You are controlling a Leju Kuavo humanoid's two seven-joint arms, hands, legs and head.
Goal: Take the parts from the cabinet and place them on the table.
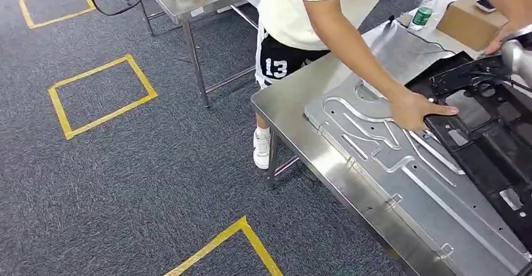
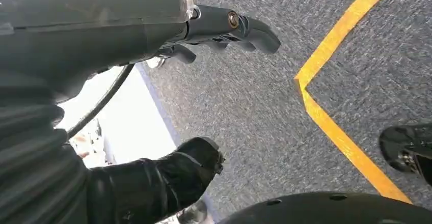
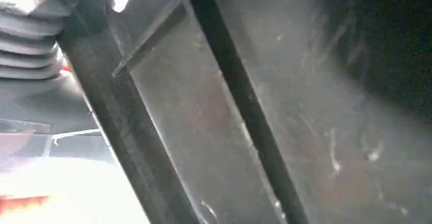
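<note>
We saw the black part (image 1: 483, 138) lying on the metal sheet (image 1: 401, 182) on the table (image 1: 276, 103), to our right; right hand's grasp unclear, left hand (image 2: 204, 96) hung apart, empty.

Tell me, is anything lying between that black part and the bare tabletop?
Yes. A grey metal plate lies flat on the table, and the black part rests on top of it. A person's hand also touches the part's edge.
</note>
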